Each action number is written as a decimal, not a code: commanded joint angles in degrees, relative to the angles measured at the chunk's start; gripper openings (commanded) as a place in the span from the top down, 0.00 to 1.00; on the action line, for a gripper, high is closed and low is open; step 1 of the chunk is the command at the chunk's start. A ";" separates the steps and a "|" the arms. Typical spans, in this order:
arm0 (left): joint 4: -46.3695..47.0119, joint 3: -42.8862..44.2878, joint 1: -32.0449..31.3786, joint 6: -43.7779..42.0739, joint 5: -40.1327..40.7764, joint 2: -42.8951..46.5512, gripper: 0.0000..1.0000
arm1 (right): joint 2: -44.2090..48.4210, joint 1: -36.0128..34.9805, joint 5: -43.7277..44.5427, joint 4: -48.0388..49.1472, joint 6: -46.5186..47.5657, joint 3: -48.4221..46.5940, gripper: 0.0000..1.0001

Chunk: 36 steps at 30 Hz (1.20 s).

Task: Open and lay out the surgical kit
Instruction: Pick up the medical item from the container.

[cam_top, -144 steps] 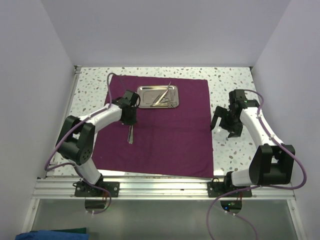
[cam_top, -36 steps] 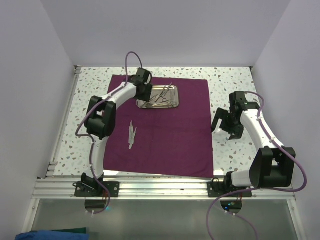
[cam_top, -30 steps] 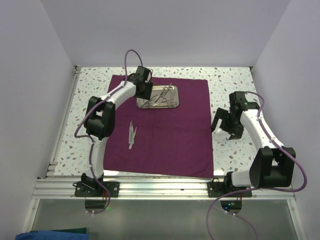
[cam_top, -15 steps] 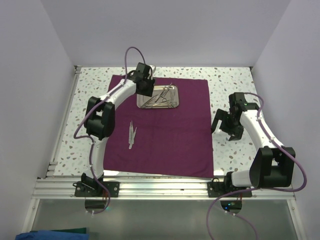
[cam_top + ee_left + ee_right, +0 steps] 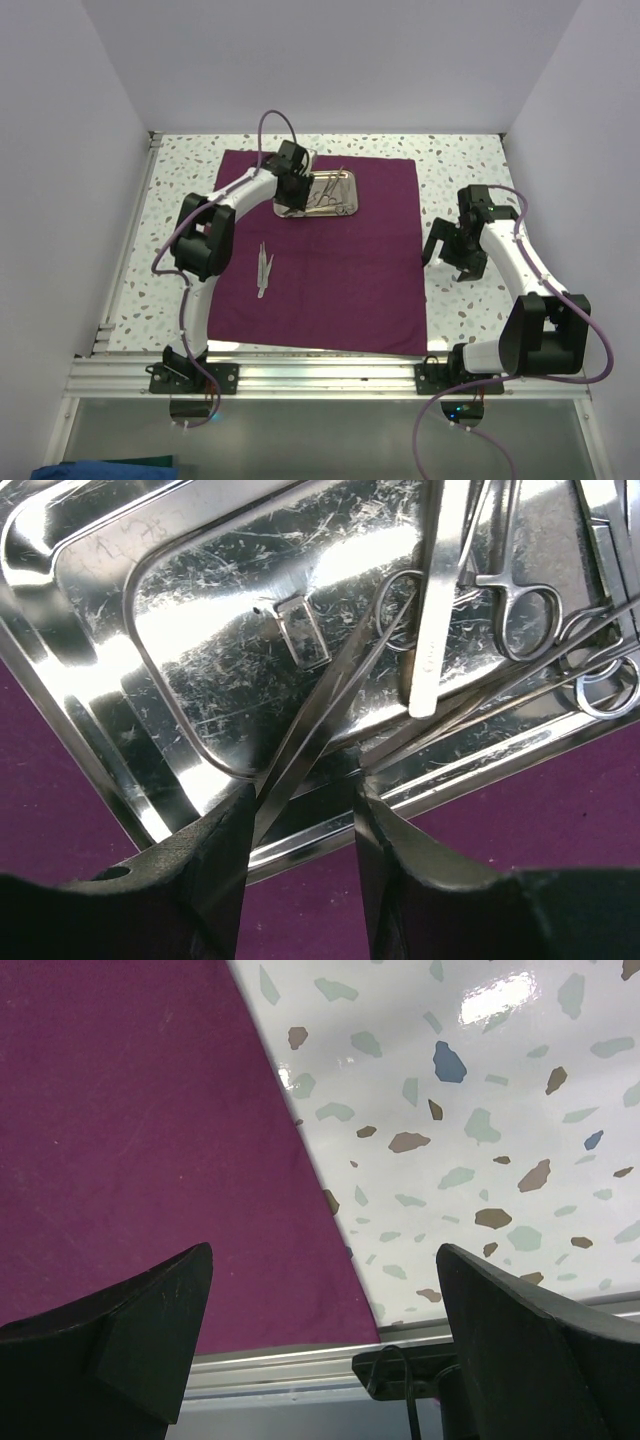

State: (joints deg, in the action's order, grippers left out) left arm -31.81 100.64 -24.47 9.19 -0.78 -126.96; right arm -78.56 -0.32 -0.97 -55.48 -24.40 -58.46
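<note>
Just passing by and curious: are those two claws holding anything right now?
Left gripper: open, fingers either side of a thin instrument in the tray.
Right gripper: open, empty.

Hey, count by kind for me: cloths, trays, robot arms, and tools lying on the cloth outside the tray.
Cloth: 1
Tray: 1
Tweezers loose on the cloth: 2
Robot arms: 2, left arm and right arm
Total: 6

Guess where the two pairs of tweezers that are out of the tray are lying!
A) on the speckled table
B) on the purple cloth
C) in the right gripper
B: the tweezers lie flat on the purple cloth, on their own, nearer the arm bases than the steel tray.
</note>
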 commanded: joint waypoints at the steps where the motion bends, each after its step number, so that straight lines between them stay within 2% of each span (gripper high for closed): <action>1: 0.79 -0.27 -0.14 -0.84 3.32 1.10 0.53 | 0.78 -0.12 0.88 1.17 -0.12 0.45 0.02; 4: 0.44 0.34 -0.14 -0.84 3.85 0.22 0.53 | 0.87 -0.12 0.88 1.26 -0.12 0.45 0.02; 8: -0.79 1.49 -0.14 -0.67 4.03 -1.98 0.64 | 0.78 -0.12 0.88 1.26 -0.12 0.45 0.02; 16: -0.97 0.88 -0.14 -1.28 4.90 -3.47 0.75 | 0.87 -0.04 0.62 1.43 -0.21 0.62 0.02; 19: -1.50 1.66 -0.14 -1.11 4.91 -4.18 0.90 | 0.87 -0.03 0.36 1.52 -0.21 0.63 0.02; 20: -1.58 2.01 -0.14 -0.93 4.82 -3.83 1.00 | 0.96 -0.03 0.36 1.52 -0.21 0.71 0.02; 30: -4.49 10.37 -0.14 2.58 5.96 0.83 1.00 | 1.05 -0.12 -0.43 2.13 0.32 0.71 0.02; 33: -1.95 7.74 -0.23 6.53 4.47 5.48 1.00 | 1.13 -0.12 -0.78 2.22 0.58 0.71 0.02; 36: 0.86 -1.72 -1.37 11.89 4.11 11.89 1.00 | 1.22 -0.04 -1.31 2.49 0.85 0.89 0.02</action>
State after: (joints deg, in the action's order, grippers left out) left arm -34.26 104.47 -24.71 14.76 4.05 -123.72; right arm -78.56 -0.32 -1.08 -54.24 -24.34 -57.82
